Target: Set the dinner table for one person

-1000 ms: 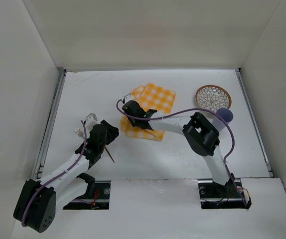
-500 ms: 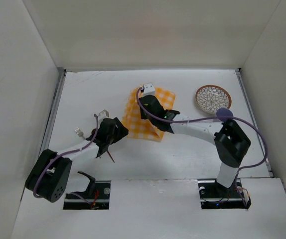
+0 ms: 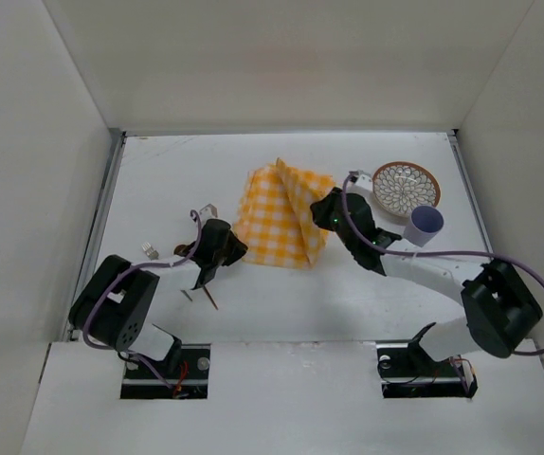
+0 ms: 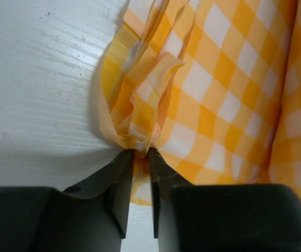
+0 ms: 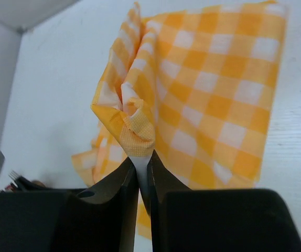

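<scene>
A yellow-and-white checked cloth (image 3: 270,216) lies partly unfolded in the middle of the white dinner table (image 3: 172,175), with one flap standing up. My left gripper (image 3: 231,248) is shut on the cloth's near left corner. In the left wrist view the cloth (image 4: 218,84) bunches between the jaws of that gripper (image 4: 141,153). My right gripper (image 3: 323,214) is shut on the right side of the cloth. Seen from the right wrist, a crumpled corner of the cloth (image 5: 213,89) is pinched and lifted at the tips of this gripper (image 5: 142,157).
A patterned plate (image 3: 406,182) with a brown rim sits at the back right, a lilac cup (image 3: 426,225) just in front of it. A fork (image 3: 149,250) lies at the left, a thin brown stick (image 3: 211,298) near the left arm. Metal rails edge the table's sides.
The right arm has swung right with its corner, pulling a flap of the cloth up. The left gripper has reached the cloth's left corner and shut on it.
</scene>
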Available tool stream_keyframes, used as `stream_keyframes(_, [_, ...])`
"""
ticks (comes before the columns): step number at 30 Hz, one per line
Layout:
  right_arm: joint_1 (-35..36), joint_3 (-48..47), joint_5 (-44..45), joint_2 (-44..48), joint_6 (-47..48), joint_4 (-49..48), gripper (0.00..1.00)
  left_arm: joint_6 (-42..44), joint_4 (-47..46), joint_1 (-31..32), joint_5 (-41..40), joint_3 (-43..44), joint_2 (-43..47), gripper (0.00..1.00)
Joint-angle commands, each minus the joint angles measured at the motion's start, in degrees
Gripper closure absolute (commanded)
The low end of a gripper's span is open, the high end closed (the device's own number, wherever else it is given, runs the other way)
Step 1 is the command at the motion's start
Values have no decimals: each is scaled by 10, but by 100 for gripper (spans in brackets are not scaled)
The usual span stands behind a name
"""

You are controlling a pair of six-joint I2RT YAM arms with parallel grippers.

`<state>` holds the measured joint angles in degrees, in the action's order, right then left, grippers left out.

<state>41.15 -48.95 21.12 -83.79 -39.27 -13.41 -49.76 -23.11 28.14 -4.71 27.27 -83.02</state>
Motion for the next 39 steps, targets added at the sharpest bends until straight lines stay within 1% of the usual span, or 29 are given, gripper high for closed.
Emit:
stream_keyframes(1, [-37,66,-5,57,-116,-105,84,-21,-29,2,-4,11,-18,90])
stream_keyframes(2, [-46,86,-3,73,-132,-114,84,-26,-35,-1,-6,9,-19,93])
stream_keyframes(5, [-66,140,22,122,-164,-127,84,-34,-47,-9,-28,-12,7,97])
stream_keyframes(8, [-77,183,42,165,-185,-125,83,-33,-39,-30,-43,-33,64,97])
stream_keyframes(13, [-86,243,49,202,-216,-111,82,-18,11,-56,-64,-63,163,97])
stream_keyframes(18, [-83,278,83,246,-225,-55,83,-24,36,-81,-65,-115,245,97])
stream_keyframes(20, [-83,280,97,267,-226,-19,83,-24,51,-82,-65,-121,260,95])
stream_keyframes(21, [-81,284,104,280,-228,-5,83,-23,55,-81,-59,-118,261,92])
stream_keyframes(23, [-77,293,116,310,-232,13,83,-15,52,-72,-51,-108,248,80])
stream_keyframes(25, [-77,297,119,333,-231,25,83,-1,48,-61,-31,-86,217,63])
stream_keyframes(27, [-78,296,117,345,-229,36,83,13,44,-53,-10,-63,183,51])
stream_keyframes(28, [-80,296,115,346,-226,40,83,19,39,-46,5,-50,163,48])
stream_keyframes(31, [-79,297,112,342,-223,38,83,34,17,-31,26,-26,105,44])
stream_keyframes(34, [-77,296,108,332,-223,37,83,32,4,-28,31,-3,47,46])
stream_keyframes(38, [-81,301,103,324,-223,36,83,29,-3,-10,42,33,-20,56])
stream_keyframes(39, [-81,303,102,325,-223,36,83,33,-7,-4,48,41,-33,62])
